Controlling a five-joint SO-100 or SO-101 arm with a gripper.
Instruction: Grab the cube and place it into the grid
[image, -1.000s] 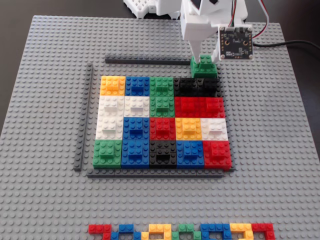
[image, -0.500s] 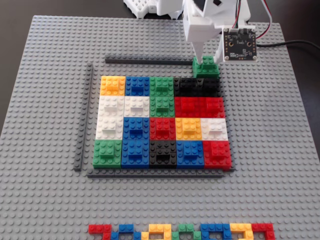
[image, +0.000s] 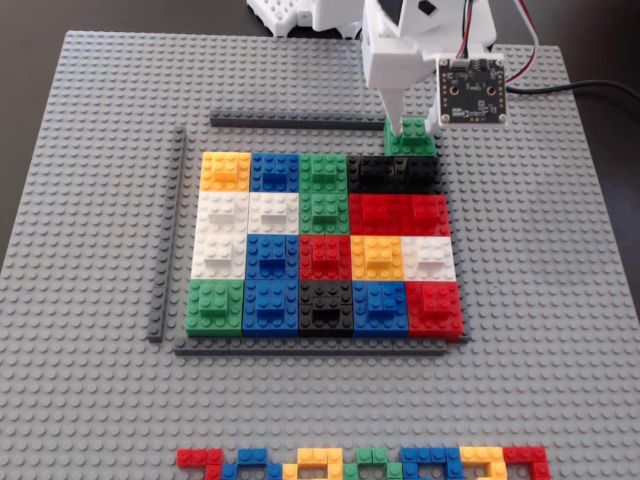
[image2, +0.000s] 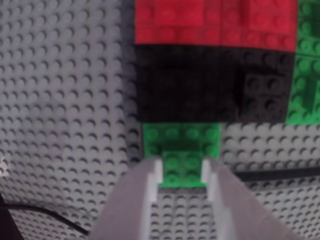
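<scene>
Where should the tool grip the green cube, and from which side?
Grip the cube by the small raised brick on top, coming down from above. That brick stands proud of the flat base, giving two side faces; the wrist view shows the tool straddling it this way, beside the grid.

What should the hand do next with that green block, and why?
Probably press it down and let go. In the wrist view the hand has a finger on each side of the small top brick of the green block, which sits on the grey base just outside the grid's black square.
</scene>
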